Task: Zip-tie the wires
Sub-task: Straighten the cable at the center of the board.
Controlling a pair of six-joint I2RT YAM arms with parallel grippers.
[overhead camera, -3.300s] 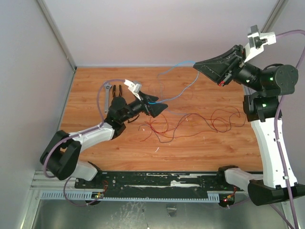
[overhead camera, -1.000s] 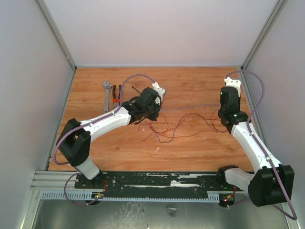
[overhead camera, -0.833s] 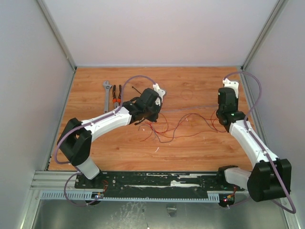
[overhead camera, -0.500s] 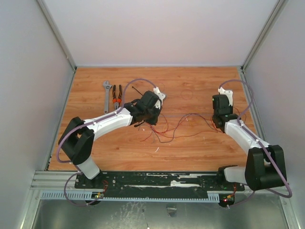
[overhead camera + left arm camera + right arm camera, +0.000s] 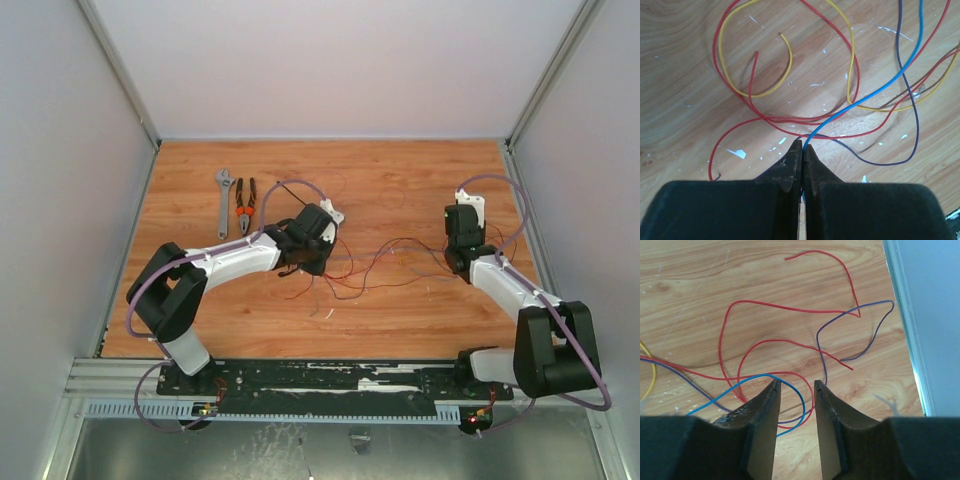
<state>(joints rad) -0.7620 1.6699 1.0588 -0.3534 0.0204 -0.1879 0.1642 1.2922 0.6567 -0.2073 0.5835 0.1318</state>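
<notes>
Top external view shows us the zip tie [image 5: 285, 191] lying on the bench [image 5: 400, 170] at eleven o'clock from our left fingers [image 5: 786, 172], which are pinched tight on a blue strand of the wires [image 5: 790, 120]. At three o'clock across the tangle, our right fingers [image 5: 762, 410] stand partly apart over red and purple loops, gripping nothing.

right gripper [image 5: 795, 382] now parted (was shut), come down low over the wires [image 5: 790, 308]
</notes>
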